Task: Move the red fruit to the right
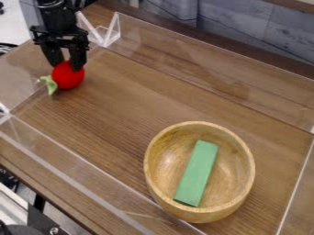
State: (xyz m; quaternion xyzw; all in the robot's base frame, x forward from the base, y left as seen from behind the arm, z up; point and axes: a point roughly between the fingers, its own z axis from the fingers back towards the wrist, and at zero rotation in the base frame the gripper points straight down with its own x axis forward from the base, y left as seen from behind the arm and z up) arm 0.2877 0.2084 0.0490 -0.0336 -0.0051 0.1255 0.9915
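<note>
Fingers (65, 65) straddle the red fruit (66, 78), grip uncertain; no readable writing anywhere.

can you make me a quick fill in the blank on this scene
1. The green block lies inside the wooden ____.
2. The gripper is directly above the ____ fruit.
3. The fruit sits on the table at the picture's far ____ side.

Missing words: bowl; red; left
</note>
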